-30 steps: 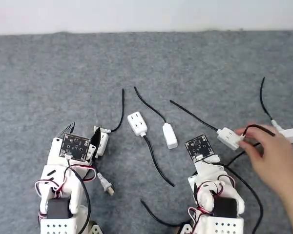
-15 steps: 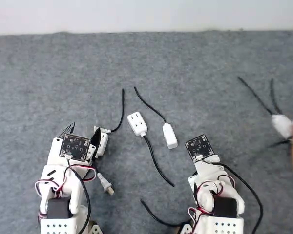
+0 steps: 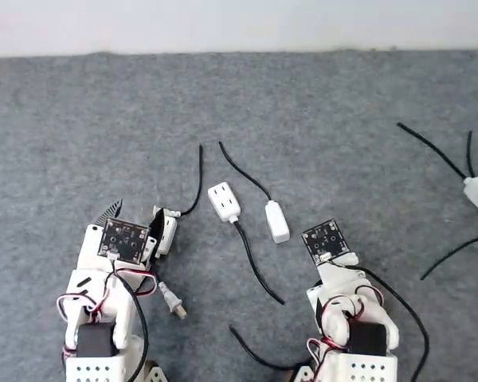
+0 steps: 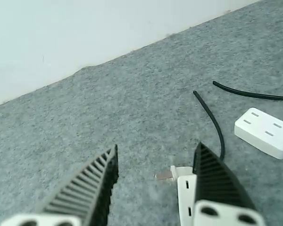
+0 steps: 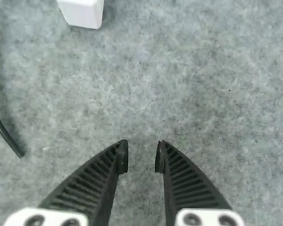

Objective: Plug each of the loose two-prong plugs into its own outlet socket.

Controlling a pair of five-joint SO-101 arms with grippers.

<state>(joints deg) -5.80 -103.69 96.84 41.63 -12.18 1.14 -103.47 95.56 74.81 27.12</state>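
Beside one finger of the half-open left claw (image 4: 157,155), two-prong plug (image 4: 183,182) with prongs poking into the gap. Centre over its body before closing, keeping prongs level for the outlet socket (image 4: 266,132) just beyond. Right claw (image 5: 141,157) barely parted, empty.

A grey felt mat (image 3: 80,119) with a fuzzy, mottled nap covers the table from 3 o'clock round to 9 o'clock in the high view. At 12 o'clock its far edge meets a plain white wall (image 3: 223,24) along a nearly straight seam.
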